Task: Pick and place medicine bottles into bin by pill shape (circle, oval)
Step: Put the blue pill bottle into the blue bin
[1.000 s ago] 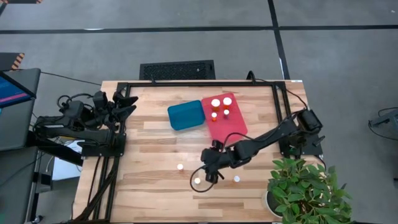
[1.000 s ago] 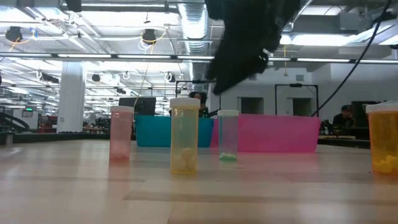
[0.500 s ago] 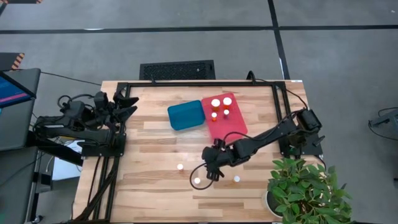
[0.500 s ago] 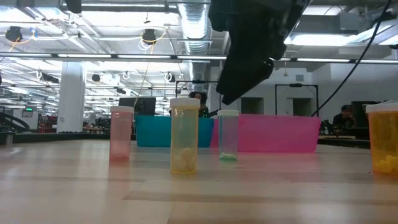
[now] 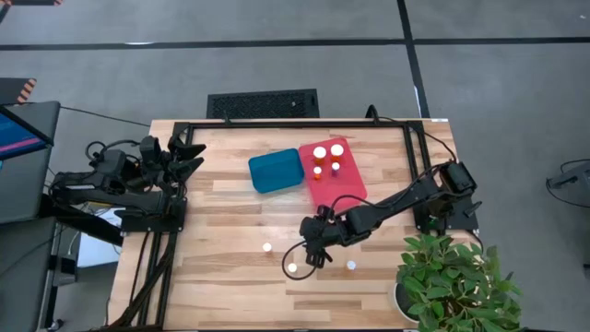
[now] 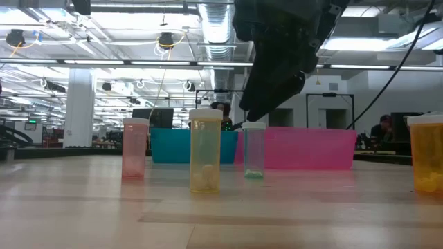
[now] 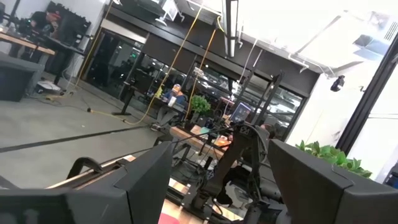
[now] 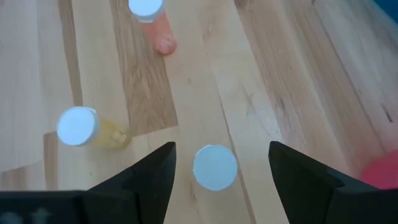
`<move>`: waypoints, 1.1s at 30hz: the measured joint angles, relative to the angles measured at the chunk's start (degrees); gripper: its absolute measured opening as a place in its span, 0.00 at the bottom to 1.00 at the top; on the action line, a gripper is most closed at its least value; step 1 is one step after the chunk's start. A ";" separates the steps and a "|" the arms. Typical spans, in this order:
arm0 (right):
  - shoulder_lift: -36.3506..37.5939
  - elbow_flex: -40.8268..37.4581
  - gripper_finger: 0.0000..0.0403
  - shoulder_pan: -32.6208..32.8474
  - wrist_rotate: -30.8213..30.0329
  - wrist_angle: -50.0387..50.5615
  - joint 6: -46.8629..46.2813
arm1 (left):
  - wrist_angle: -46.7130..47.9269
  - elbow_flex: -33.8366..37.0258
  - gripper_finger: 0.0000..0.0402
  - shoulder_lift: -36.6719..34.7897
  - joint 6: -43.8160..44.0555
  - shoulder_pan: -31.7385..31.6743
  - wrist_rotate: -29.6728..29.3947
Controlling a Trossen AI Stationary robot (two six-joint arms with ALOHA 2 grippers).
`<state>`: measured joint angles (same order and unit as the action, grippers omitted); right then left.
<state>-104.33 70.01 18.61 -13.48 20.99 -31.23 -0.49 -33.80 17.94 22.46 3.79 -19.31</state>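
Four bottles with white caps stand on the wooden table. A pinkish one (image 5: 266,247) and a yellow one (image 5: 292,268) stand left of my right gripper, and an orange one (image 5: 350,266) stands to its right. A clear one with green pills (image 6: 253,150) stands under my right gripper (image 5: 315,252). My right gripper (image 8: 221,150) is open and points down, with its fingers on either side of that bottle's cap (image 8: 214,168) and apart from it. Several bottles stand in the red bin (image 5: 343,189). My left gripper (image 5: 194,155) waits open at the table's left edge.
A blue bin (image 5: 276,171) sits just left of the red bin at the table's far middle. A potted plant (image 5: 452,281) stands at the near right corner. Bare wood lies between the bins and the loose bottles.
My right gripper has come down over the clear bottle, shifting a little toward the table's right edge. The bottles have stayed where they were.
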 joint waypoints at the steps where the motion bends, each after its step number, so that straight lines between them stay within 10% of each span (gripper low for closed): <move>1: 0.00 -0.02 0.66 -0.02 0.09 0.02 0.41 | 0.00 0.00 0.65 0.00 -0.42 0.00 -0.02; 33: 0.00 -4.91 0.66 -0.76 0.77 -7.14 0.99 | 0.00 0.00 0.65 0.02 -1.82 0.00 -2.07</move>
<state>-104.33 65.10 17.85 -12.71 13.86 -30.25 -0.49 -33.80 17.96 20.64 3.79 -21.39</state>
